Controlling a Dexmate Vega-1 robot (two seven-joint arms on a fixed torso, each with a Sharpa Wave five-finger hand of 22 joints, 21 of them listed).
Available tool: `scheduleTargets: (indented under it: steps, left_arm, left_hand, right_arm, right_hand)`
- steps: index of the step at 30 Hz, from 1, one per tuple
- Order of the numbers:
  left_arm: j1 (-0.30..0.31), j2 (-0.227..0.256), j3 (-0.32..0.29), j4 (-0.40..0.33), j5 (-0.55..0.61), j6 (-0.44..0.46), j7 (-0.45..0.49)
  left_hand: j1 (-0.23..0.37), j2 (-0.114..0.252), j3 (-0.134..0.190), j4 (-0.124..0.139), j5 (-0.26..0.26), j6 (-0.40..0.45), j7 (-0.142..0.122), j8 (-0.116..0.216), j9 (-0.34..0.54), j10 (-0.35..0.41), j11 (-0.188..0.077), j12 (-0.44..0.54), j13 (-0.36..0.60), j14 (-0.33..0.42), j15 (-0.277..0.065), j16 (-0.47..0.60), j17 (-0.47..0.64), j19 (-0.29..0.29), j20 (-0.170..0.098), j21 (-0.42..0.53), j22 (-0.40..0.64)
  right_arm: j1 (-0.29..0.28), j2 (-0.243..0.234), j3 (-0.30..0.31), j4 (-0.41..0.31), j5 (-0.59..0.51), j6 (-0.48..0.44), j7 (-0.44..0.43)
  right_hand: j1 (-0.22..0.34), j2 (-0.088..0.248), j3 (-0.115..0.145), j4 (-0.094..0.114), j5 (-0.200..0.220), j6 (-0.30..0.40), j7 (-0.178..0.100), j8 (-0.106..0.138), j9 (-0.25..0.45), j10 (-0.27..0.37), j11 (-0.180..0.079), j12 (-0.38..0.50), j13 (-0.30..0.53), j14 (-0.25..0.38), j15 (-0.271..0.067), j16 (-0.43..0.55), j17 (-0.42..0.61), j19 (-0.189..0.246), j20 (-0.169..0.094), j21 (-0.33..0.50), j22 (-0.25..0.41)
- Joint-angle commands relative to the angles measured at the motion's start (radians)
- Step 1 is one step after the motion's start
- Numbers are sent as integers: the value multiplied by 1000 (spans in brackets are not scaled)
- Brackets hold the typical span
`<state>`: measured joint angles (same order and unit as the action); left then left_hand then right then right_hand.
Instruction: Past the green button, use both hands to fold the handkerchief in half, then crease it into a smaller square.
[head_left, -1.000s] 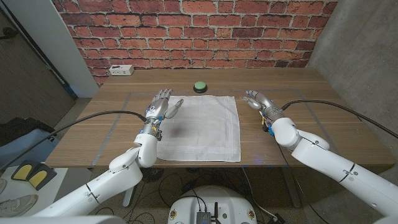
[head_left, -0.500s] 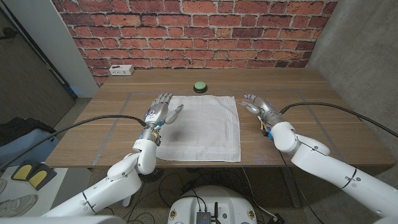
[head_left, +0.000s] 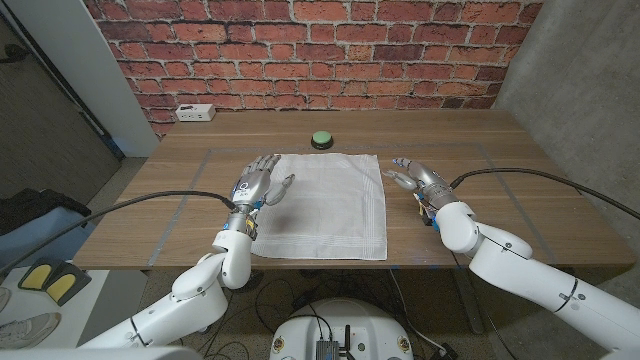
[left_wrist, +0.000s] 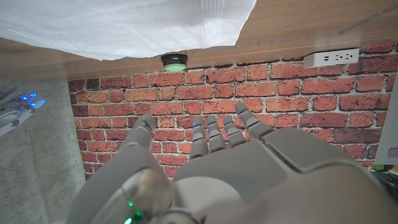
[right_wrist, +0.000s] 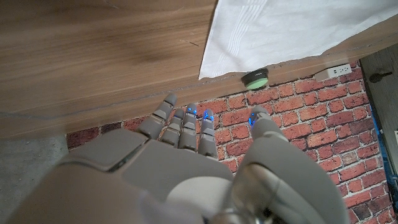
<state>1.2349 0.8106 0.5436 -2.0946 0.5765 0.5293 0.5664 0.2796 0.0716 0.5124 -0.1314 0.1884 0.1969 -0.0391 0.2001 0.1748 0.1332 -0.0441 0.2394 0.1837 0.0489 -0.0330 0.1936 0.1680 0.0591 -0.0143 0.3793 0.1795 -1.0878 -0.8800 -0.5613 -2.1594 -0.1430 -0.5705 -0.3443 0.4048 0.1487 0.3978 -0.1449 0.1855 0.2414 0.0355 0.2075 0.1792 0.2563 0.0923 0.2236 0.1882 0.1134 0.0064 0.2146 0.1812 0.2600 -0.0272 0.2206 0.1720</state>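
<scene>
Handkerchief flat and unfolded between both hands, near side of the green button.

The handkerchief (head_left: 322, 203) lay spread as a white, roughly square cloth at the middle of the wooden table (head_left: 520, 180), thin woven fabric with faint stripe bands along its right and near borders and slight wrinkles. Its far edge stopped just short of the button (head_left: 321, 139), a small round green cap on a dark base. The left hand (head_left: 257, 182) was at the cloth's left edge, fingers apart and holding nothing, thumb over the hem; it was not touching the cloth. The right hand (head_left: 418, 178) was just beside the right edge, apart from the cloth, fingers spread, empty. Both hands were grey metal and plastic. A white power strip (head_left: 194, 112) sat at the far left by the brick wall (head_left: 320, 50).
</scene>
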Motion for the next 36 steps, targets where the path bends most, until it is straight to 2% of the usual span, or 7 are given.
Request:
scheduleTargets:
  steps: [1, 13, 20, 24, 32, 36]
  left_arm:
    - [32, -8, 8, -20, 45, 41, 20]
    - [83, -3, 9, -76, 111, 130, 28]
    - [109, -4, 15, -100, 145, 183, 24]
    - [120, -1, 22, -114, 171, 214, 19]
    - [132, 22, 55, -169, 255, 341, -72]
    - [129, 32, 75, -183, 296, 386, -109]
  left_hand:
    - [20, 0, 2, -11, -1, 24, -3, 2, 2, 29, -3, 8, 2, 27, -6, 9, 1, 22, 2, 8, 4]
    - [45, -6, 1, -25, -2, 72, -9, 9, 2, 76, -11, 15, 3, 76, -8, 12, 2, 45, 2, 9, 5]
    - [78, -18, -2, -35, -2, 136, -10, 16, 3, 139, -20, 23, 4, 141, -14, 15, 2, 76, 14, 12, 7]
    - [100, -27, -4, -39, -1, 169, -5, 18, 4, 172, -13, 27, 5, 183, -20, 20, 3, 95, 15, 14, 7]
    - [115, -43, -8, -39, -3, 181, -14, 12, 5, 198, -19, 28, 6, 246, -25, 29, 6, 104, 15, 13, 9]
    - [120, -49, -10, -40, -3, 184, -19, 10, 5, 201, -20, 27, 6, 261, -28, 31, 6, 105, 15, 13, 9]
  right_arm:
    - [-13, -16, -19, -41, -48, -60, 9]
    - [-50, -47, -14, -92, -87, -91, 1]
    - [-63, -56, -28, -123, -124, -135, 2]
    - [-70, -61, -36, -144, -147, -162, 2]
    - [-90, -64, -59, -192, -200, -226, -5]
    - [-98, -60, -73, -208, -226, -251, -10]
  right_hand:
    - [21, -1, 8, -13, 6, 13, -4, -1, 2, 13, -4, 3, 4, 16, 0, 1, -1, 18, 1, 8, 3]
    - [90, -24, 27, -39, 7, 39, -13, 1, 3, 28, -21, -4, 3, 47, -6, -3, -3, 53, 11, 9, 1]
    - [140, -44, 36, -43, 1, 73, -20, 7, 3, 48, -28, -4, 2, 75, -13, -3, -4, 77, 17, 9, 1]
    - [177, -60, 39, -42, -4, 97, -20, 9, 4, 68, -29, -3, 2, 104, -16, 0, -3, 98, 19, 10, 2]
    - [213, -75, 41, -42, -6, 130, -30, 15, 5, 86, -29, -3, 3, 128, -23, 2, -2, 117, 23, 11, 3]
    - [249, -91, 41, -41, -4, 165, -38, 21, 5, 108, -38, -1, 3, 157, -34, 5, -1, 130, 22, 9, 3]
